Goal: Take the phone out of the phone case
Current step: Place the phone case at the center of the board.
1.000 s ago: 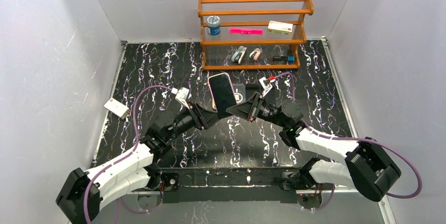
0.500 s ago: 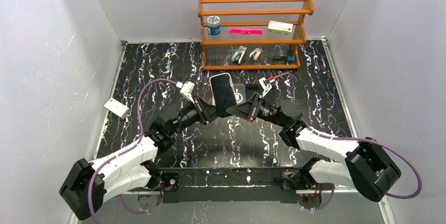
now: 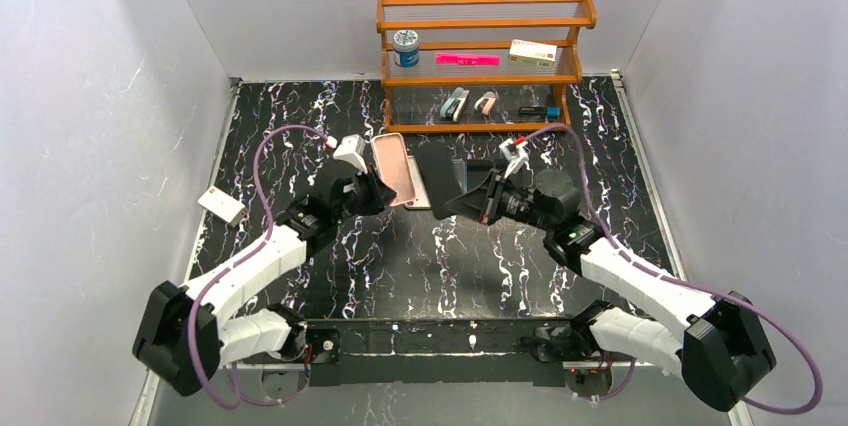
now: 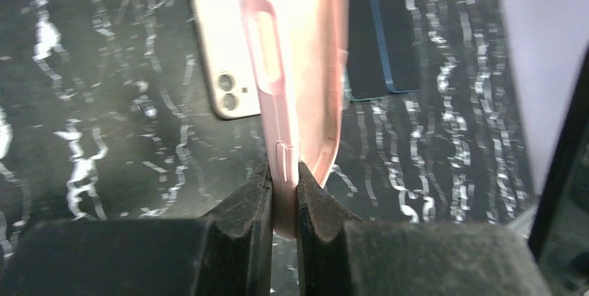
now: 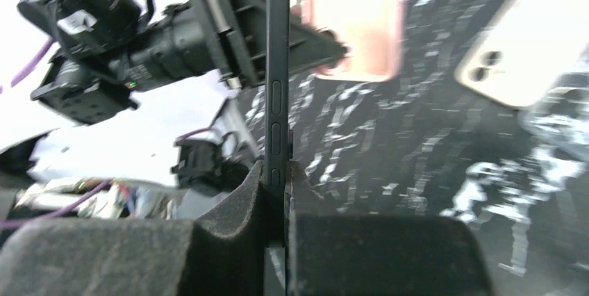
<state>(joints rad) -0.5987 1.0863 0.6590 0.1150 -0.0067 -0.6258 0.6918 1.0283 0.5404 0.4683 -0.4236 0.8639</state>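
The pink phone case (image 3: 393, 168) and the black phone (image 3: 436, 178) are apart, both held above the table's middle. My left gripper (image 3: 373, 189) is shut on the case's lower edge. In the left wrist view the case (image 4: 299, 67) stands edge-on and looks hollow, pinched between the fingers (image 4: 283, 174). My right gripper (image 3: 468, 196) is shut on the phone, a thin dark slab with side buttons (image 5: 278, 67) rising from the jaws (image 5: 278, 178). The case (image 5: 358, 18) shows just to the phone's right in that view.
A pale phone with two lenses (image 4: 219, 39) and a dark blue slab (image 4: 382, 46) lie on the marbled black table (image 3: 300, 126) beneath the grippers. A wooden shelf (image 3: 480, 74) with small items stands at the back. A white box (image 3: 222, 206) lies at the left edge.
The left gripper shut on the case and pulled it away to the left. The phone stayed in the right gripper and now stands bare, free of the case.
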